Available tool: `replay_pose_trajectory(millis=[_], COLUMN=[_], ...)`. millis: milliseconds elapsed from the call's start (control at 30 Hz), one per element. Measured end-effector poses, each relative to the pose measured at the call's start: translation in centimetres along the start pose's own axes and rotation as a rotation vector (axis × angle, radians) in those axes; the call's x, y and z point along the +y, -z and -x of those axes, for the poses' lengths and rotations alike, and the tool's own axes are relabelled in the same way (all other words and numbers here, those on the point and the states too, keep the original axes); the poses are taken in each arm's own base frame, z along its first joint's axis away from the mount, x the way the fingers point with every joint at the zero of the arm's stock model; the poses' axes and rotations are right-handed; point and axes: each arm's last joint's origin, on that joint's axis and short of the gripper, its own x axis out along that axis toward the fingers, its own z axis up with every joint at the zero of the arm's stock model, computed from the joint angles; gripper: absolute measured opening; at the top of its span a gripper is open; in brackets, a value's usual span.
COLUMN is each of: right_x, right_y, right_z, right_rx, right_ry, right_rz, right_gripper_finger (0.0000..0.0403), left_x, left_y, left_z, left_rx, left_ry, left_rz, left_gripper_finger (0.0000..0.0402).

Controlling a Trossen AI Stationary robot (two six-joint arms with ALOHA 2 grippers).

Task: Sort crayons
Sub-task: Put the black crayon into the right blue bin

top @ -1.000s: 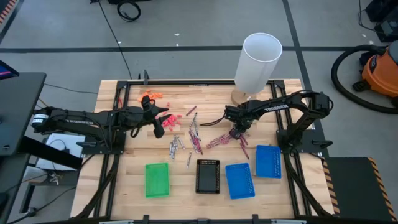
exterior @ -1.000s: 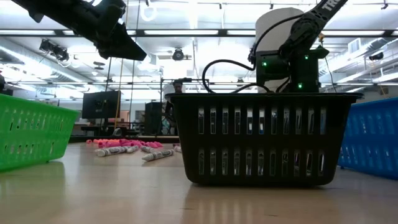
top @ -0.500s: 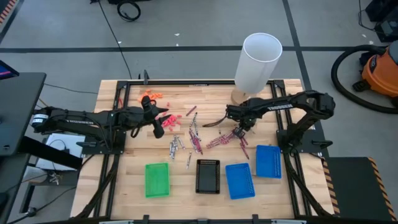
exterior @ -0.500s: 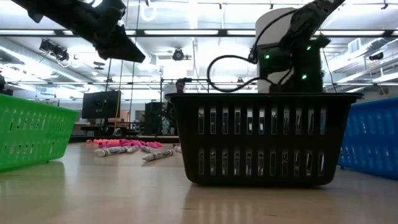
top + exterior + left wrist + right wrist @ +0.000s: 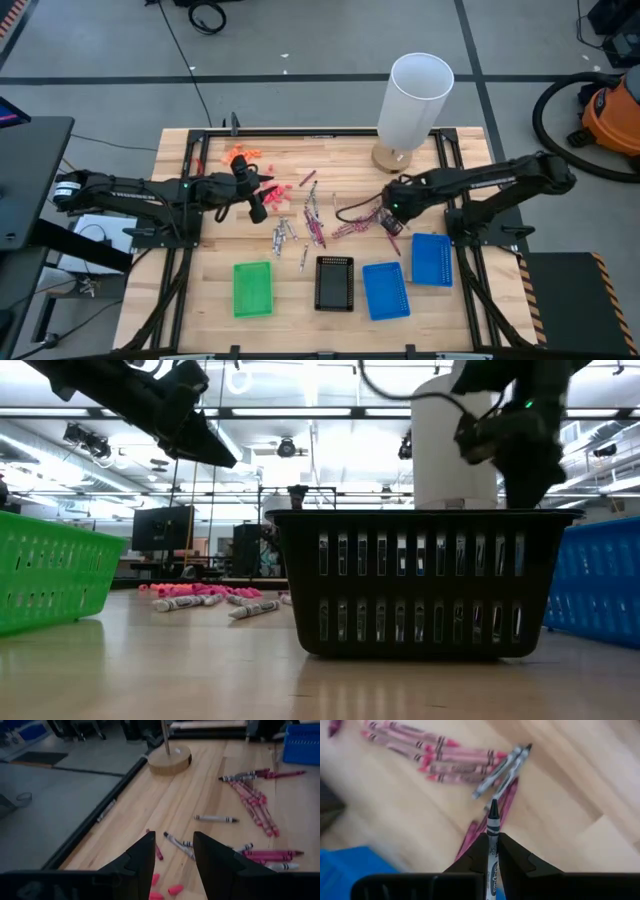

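From the high view we see the crayons point(image 5: 315, 222) scattered mid-table, centre of frame, above the black tray point(image 5: 334, 283). The right gripper point(image 5: 392, 223) sits right of centre, just above the blue tray point(image 5: 432, 259); the left gripper point(image 5: 258, 205) hangs left of centre.

In the low view, crayons point(image 5: 205, 600) lie on the table left of centre, between the green tray point(image 5: 50, 575) and the black one.

Left wrist view: the left gripper point(image 5: 172, 852) is spread open, holding nothing, with crayons point(image 5: 252, 800) at upper right.

Right wrist view: the right gripper point(image 5: 492, 851) is pinched on a silvery-grey crayon point(image 5: 493, 837), centre frame, above loose pinkish ones point(image 5: 427, 755).
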Motion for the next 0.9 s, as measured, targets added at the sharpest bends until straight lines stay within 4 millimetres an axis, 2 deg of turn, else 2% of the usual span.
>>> replay_pose_trajectory(millis=[233, 467, 667, 900], right_x=[0.8, 1.6, 1.7, 1.0], right_y=[3.4, 6.4, 9.3, 11.6], right_z=[1.6, 1.4, 0.3, -2.8], right_rx=[0.093, 0.153, 0.21, 0.23], right_ry=[-0.023, 0.022, 0.06, 0.055], right_rz=[-0.093, -0.169, -0.253, -0.352], right_gripper_finger=[0.0038, 0.0039, 0.0039, 0.0039], left_x=[0.0, 0.1, 0.1, 0.5], left_y=[-0.9, -1.5, -2.2, -2.7], left_z=[0.1, 0.1, 0.3, 0.2], left_rx=[-0.082, -0.147, -0.212, -0.255], left_ry=[-0.005, -0.014, -0.029, -0.058], left_rz=[-0.046, -0.104, -0.152, -0.168], left_gripper_finger=[0.0144, 0.0144, 0.0144, 0.0144])
